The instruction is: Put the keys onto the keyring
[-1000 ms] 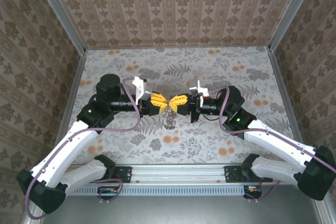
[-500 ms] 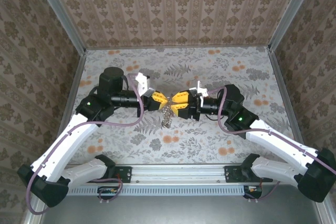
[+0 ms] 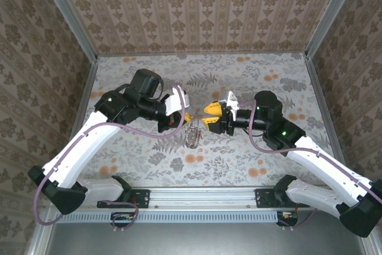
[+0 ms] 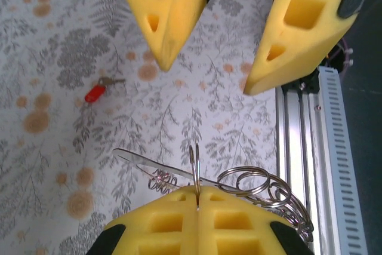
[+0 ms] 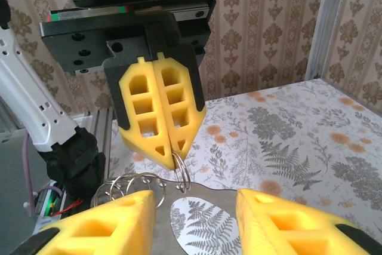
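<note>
The left claw (image 4: 197, 194) was found clenched on one upright ring of the keyring (image 3: 192, 134), with the wire pinched at its very tip. The remaining rings and a flat mirror-bright tag (image 5: 203, 222) were left dangling at 6 o'clock below the pinch, clear of the table (image 3: 256, 76) so far as could be judged. The right claw (image 3: 207, 115) was seen released, its jaws parted and nothing held between them. It had been drawn back to 3 o'clock of the left claw, whereas a second earlier both claws had been pressed nose to nose at the centre. The keyring was thus judged to have been handed over wholly to the left claw, and the right claw freed for fetching. One key (image 4: 95, 93), red-headed, was seen lying flat on the table, at 10 o'clock from the pinched ring in the left wrist view and well apart from it. No key was seen threaded on the ring, so the threading proper was judged not yet begun.
</note>
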Robot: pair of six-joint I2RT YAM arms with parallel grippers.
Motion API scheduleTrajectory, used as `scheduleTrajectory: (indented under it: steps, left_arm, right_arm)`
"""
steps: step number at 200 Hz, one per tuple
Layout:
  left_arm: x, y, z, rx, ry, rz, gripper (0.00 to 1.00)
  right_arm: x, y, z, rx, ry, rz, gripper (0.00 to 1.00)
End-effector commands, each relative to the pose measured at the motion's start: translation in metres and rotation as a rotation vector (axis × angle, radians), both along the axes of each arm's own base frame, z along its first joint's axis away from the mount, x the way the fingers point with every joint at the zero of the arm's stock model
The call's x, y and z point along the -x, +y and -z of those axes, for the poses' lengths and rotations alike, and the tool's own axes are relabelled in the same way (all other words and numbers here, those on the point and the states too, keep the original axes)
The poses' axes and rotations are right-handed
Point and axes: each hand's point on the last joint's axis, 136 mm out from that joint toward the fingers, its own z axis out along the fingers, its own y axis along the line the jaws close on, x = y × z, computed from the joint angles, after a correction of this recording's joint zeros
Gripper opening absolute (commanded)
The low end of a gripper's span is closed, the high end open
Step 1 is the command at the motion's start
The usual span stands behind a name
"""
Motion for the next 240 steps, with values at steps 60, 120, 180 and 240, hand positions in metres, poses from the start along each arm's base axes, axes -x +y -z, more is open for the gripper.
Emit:
scheduleTrajectory:
  steps: [60, 120, 180, 240]
  left_arm:
    - [0.017, 0.002, -0.002, -0.048, 0.035, 0.085, 0.0]
    - [0.019, -0.001, -0.002, -0.043, 0.042, 0.105, 0.0]
    - [0.021, -0.005, -0.005, -0.026, 0.054, 0.126, 0.0]
    - [0.022, -0.006, -0.006, -0.019, 0.046, 0.124, 0.0]
  right_arm:
    - [0.014, 0.012, 0.001, 0.039, 0.018, -0.125, 0.39]
    - [0.018, 0.028, 0.002, 0.046, 0.023, -0.192, 0.37]
    - [0.018, 0.033, 0.01, 0.072, 0.037, -0.211, 0.32]
    - [0.018, 0.036, 0.013, 0.077, 0.037, -0.22, 0.18]
